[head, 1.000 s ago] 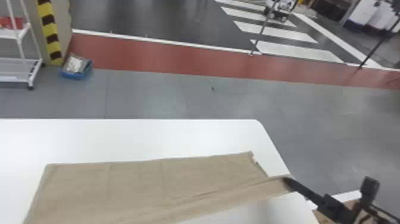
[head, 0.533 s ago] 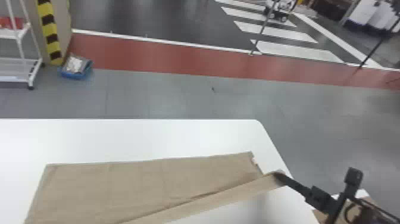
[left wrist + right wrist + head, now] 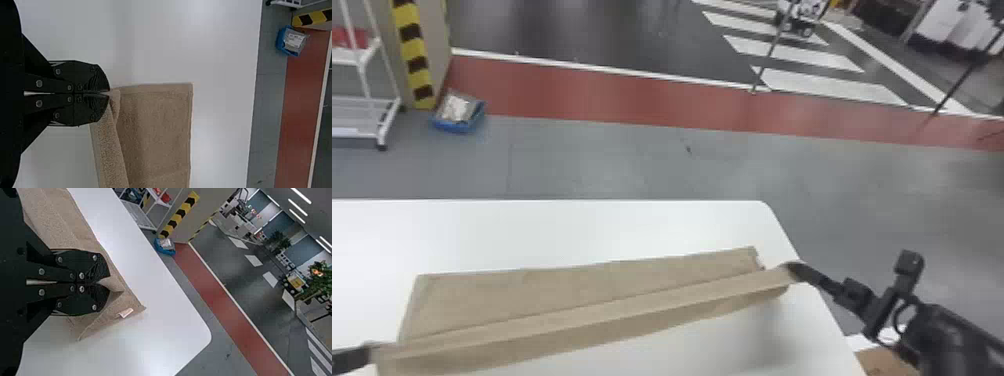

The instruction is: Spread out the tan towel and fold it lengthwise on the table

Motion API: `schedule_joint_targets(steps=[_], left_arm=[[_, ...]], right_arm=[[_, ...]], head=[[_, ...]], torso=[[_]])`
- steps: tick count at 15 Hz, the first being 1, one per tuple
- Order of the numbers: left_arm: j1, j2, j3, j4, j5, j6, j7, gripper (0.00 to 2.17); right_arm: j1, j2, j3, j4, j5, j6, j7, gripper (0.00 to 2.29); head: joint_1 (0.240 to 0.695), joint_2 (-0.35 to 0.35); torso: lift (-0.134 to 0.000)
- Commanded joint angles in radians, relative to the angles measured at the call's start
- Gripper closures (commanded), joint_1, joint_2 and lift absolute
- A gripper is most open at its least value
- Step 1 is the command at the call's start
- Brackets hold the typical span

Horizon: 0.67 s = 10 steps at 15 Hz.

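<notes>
The tan towel [image 3: 582,285] lies across the white table with its near long edge raised as a long strip. At the lower left of the head view, my left gripper [image 3: 374,352] holds one end of that edge. My right gripper [image 3: 791,272] holds the other end, near the table's right edge. In the left wrist view my left gripper [image 3: 107,93] is shut on a corner of the towel [image 3: 154,129]. In the right wrist view my right gripper [image 3: 107,282] pinches the opposite corner of the towel [image 3: 58,223], beside a small white tag.
The white table [image 3: 557,225] has a rounded far-right corner. A blue bin [image 3: 459,117] and a white shelf rack [image 3: 367,105] stand on the floor beyond it. A cardboard box [image 3: 887,361] is at the lower right, under my right arm.
My left gripper has come into the head view at the lower left. The towel's near edge has lifted and moved toward the far edge, uncovering more of the table in front. My right gripper has shifted slightly left.
</notes>
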Motion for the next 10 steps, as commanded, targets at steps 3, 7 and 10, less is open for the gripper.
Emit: schedule_joint_targets(steps=[3,7,10], left_arm=[[-0.115,-0.001,-0.057,0.159,-0.019,-0.015,0.005,1.71],[-0.198,-0.001,-0.097,0.285,-0.022,-0.098,0.013,1.71],[-0.256,-0.001,-0.117,0.372,-0.022,-0.171,0.019,1.72]], right_arm=[[-0.094,-0.042,0.003,0.146,0.005,-0.048,-0.025,2.25],[-0.143,-0.036,0.047,0.185,-0.009,-0.048,-0.062,2.25],[-0.163,-0.023,0.054,0.222,-0.018,-0.073,-0.131,2.25]], head=[[0.695,-0.35],[0.695,-0.35],[0.695,-0.332]], torso=[[0.0],[0.0],[0.0]])
